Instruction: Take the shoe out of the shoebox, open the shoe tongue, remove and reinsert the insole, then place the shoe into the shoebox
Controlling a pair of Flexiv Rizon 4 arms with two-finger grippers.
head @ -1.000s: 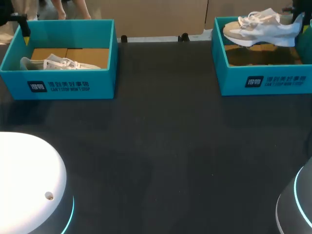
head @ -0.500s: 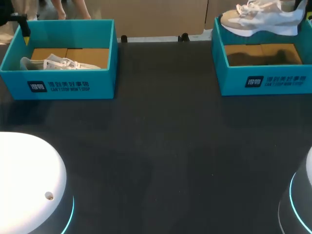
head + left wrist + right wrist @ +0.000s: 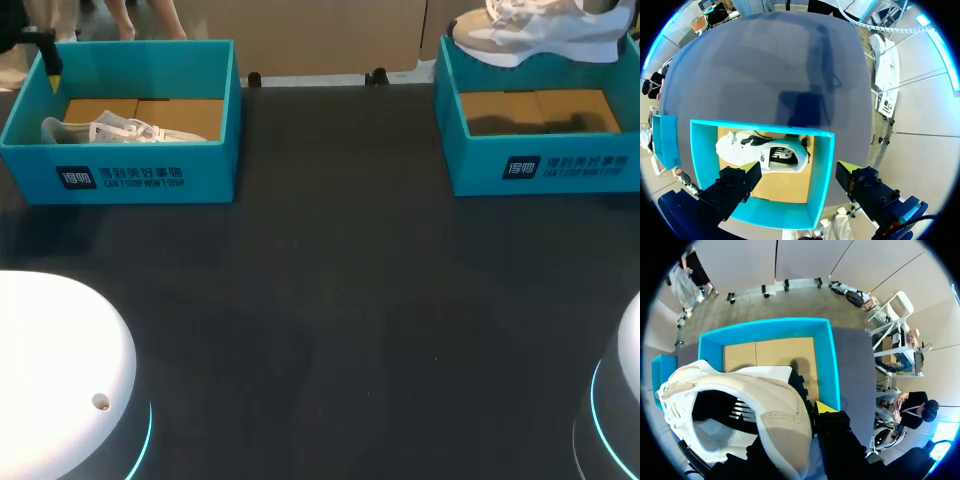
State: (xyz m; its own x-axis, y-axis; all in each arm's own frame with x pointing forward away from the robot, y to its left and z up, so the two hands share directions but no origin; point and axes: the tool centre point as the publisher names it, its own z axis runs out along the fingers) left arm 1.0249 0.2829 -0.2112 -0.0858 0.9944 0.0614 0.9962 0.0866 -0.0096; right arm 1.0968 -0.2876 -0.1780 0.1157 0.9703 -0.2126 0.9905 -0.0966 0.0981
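A teal shoebox [image 3: 540, 165] stands at the back right, its cardboard floor bare. Above its far edge hangs a white and beige shoe [image 3: 540, 35], toe pointing left. In the right wrist view my right gripper [image 3: 810, 417] is shut on the heel collar of that shoe [image 3: 740, 400], over the box [image 3: 830, 365]. A second teal box [image 3: 130, 175] at the back left holds another white shoe [image 3: 110, 130]. My left gripper [image 3: 797, 175] hovers open over that box's end wall [image 3: 765, 212], above the shoe [image 3: 760, 152]; one of its fingers [image 3: 42, 45] shows in the head view.
Dark table top [image 3: 340, 290] stretches between and in front of the two boxes. The white bases of my arms [image 3: 60, 380] [image 3: 625, 400] fill the near corners.
The right gripper has lifted the shoe up out of the right box and slightly away, leaving the box floor bare. The left arm and left box have not moved.
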